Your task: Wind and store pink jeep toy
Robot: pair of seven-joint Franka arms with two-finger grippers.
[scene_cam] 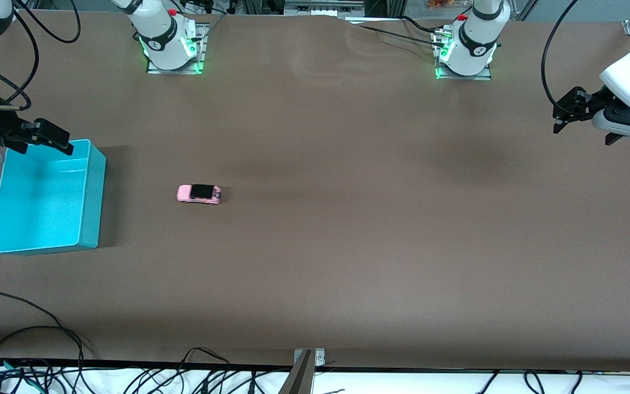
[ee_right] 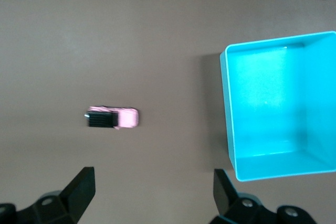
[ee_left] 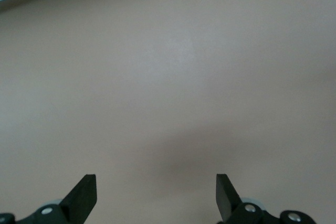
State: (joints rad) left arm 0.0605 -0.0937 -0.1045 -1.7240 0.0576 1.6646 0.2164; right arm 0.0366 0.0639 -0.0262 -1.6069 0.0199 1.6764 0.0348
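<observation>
The pink jeep toy (scene_cam: 199,193) is a tiny pink car with a black roof panel, standing on its wheels on the brown table a short way from the turquoise bin (scene_cam: 92,191), toward the left arm's end. My right gripper (scene_cam: 52,138) hangs open and empty over the bin's farther corner. In the right wrist view the jeep (ee_right: 113,118) and the bin (ee_right: 227,108) both lie apart from the open gripper (ee_right: 152,192). At the left arm's end of the table my left gripper (scene_cam: 566,116) hovers open, with only bare table between its fingers (ee_left: 156,195).
The bin is empty inside. Both arm bases (scene_cam: 171,46) (scene_cam: 465,52) stand along the farther table edge. Loose black cables (scene_cam: 30,328) lie at the nearer edge toward the right arm's end, and a metal bracket (scene_cam: 308,358) sits at mid-edge.
</observation>
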